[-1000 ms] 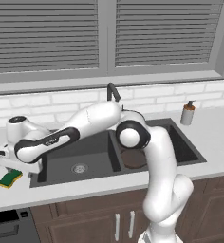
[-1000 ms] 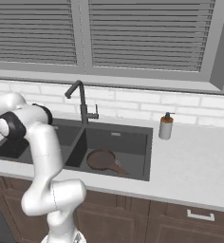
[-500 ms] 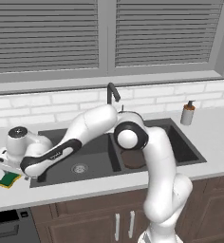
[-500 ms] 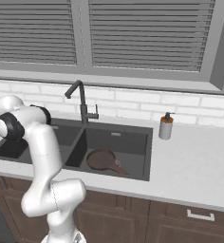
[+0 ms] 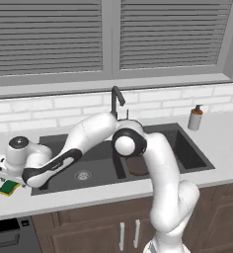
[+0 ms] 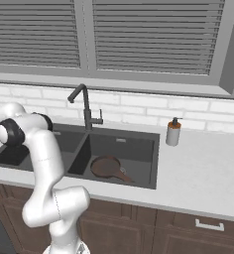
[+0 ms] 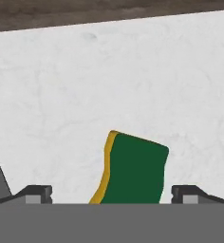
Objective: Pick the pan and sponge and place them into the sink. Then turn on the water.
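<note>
While the table (image 5: 222,143) runs pale and marbled along the wall under the shuttered window (image 6: 139,39), the sink (image 6: 139,144) sits sunk into it, dark grey, with two basins side by side. A round metal drain (image 5: 82,175) shows in the left basin in the left base view. The white arm (image 5: 158,178) rises in front of the sink and reaches far out to its left, low over the table's left end, beyond the sink's edge. The faucet (image 6: 84,106) stands behind the divider between the basins, a dark gooseneck with a side lever; no stream shows at its spout. The pan (image 6: 107,166) lies flat on the floor of the right basin, its short handle pointing toward the front right in the right base view. A soap bottle (image 6: 173,133) stands upright on the table behind the sink's right corner, well apart from the pan. The end effector (image 7: 111,195) hangs just over the sponge, its two dark tips spread wide, one on each side of it, neither touching it. The sponge (image 7: 133,171) lies flat on the table left of the sink, green face up with a yellow edge along one side, between the fingertips (image 7: 37,193) in the hand view.
</note>
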Motion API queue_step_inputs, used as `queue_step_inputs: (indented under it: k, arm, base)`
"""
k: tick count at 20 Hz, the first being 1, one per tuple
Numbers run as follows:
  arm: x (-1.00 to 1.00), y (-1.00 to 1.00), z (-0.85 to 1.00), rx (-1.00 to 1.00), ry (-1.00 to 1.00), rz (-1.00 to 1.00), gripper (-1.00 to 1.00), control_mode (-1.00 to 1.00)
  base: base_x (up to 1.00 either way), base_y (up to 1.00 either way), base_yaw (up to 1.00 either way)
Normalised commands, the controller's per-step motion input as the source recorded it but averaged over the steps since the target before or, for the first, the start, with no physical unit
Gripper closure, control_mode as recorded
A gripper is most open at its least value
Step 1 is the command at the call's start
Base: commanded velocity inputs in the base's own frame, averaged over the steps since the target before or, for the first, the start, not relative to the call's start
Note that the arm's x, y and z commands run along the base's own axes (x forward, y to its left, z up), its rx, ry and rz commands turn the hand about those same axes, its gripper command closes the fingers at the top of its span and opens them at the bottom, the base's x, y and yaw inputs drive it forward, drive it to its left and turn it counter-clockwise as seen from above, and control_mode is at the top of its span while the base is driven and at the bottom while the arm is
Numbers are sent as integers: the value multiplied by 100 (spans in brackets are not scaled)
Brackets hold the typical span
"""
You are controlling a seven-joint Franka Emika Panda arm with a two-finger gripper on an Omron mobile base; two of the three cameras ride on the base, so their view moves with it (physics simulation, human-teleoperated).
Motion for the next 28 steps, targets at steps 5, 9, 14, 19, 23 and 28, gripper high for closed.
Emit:
queue_step_inputs:
  k: [5,9,14,19,23,28]
  arm:
    - [21,29,-23,0,2,1,-100,-100]
    - [6,35,-28,0,7,0,-100,-100]
    - [7,39,-32,0,8,0,-100,-100]
    - [1,16,-67,-3,8,0,100,-100]
    - [-22,-17,-100,-5,6,-10,100,-100]
    - [-57,-67,-100,0,0,-22,100,-100]
  base:
    - [0,0,0]
    - [0,0,0]
    - [0,0,0]
    - [0,0,0]
    - [0,0,0]
    - [0,0,0]
